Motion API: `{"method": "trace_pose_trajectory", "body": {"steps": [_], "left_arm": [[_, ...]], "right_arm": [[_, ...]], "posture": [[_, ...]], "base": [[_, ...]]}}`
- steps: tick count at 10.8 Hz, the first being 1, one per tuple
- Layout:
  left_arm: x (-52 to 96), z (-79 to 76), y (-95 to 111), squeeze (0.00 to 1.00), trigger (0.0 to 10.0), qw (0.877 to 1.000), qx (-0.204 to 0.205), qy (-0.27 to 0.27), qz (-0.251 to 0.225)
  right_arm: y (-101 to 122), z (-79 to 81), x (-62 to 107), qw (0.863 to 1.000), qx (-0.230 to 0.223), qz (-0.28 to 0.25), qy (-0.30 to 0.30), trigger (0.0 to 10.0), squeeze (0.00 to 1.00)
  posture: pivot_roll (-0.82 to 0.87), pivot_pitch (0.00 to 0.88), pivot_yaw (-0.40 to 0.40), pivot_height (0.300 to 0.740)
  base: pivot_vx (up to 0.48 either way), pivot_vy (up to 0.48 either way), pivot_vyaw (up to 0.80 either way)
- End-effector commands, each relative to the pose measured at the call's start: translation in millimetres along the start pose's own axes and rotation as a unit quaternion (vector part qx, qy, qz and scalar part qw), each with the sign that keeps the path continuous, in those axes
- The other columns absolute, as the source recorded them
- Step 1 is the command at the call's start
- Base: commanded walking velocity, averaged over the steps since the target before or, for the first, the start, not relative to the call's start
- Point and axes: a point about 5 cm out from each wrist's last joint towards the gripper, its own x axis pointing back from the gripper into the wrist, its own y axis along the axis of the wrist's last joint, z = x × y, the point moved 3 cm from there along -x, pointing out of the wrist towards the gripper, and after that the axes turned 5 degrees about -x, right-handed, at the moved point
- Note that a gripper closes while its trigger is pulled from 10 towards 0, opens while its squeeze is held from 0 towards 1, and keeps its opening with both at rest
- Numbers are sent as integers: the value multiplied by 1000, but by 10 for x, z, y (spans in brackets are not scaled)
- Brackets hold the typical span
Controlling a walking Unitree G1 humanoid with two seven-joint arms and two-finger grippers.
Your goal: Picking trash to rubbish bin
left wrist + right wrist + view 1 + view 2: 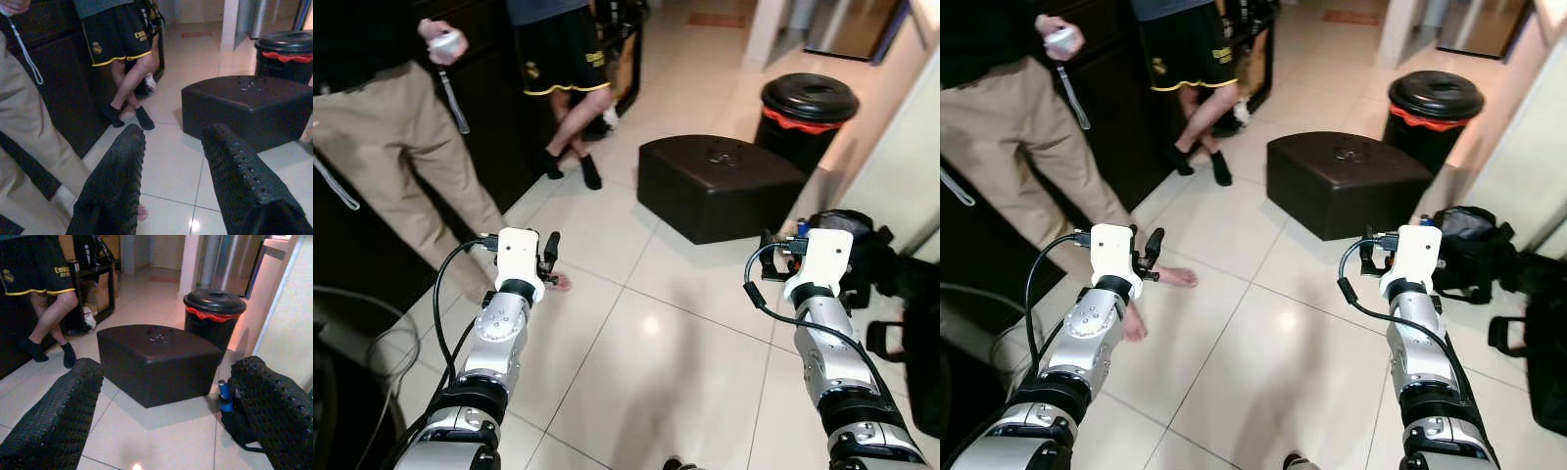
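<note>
ottoman [720, 186] centre | bin [806, 117] behind-right of it | bag [847, 240] right | two persons [372, 147] left

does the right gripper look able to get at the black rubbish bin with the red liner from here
Probably not yet. The right gripper, fingers open, hangs above the floor tiles, and the black rubbish bin with the red liner stands well beyond it, behind the dark brown ottoman. The robot would likely need to walk closer.

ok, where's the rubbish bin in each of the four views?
Left eye view: rubbish bin upper right, behind the ottoman.
Right eye view: upper right, behind the ottoman.
Left wrist view: right edge, near the top.
Right wrist view: centre-right.
Shared landmark: the ottoman.
</note>
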Motion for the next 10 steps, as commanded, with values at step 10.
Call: {"method": "trace_pose_trajectory", "body": {"steps": [10], "left_arm": [[-26, -30, 79, 0, 10000, 1000, -8, -4, -16]], "right_arm": [[24, 54, -24, 1000, -2, -4, 8, 10000, 0]], "posture": [[-55, 24, 45, 740]], "base": [[0, 0, -800]]}}
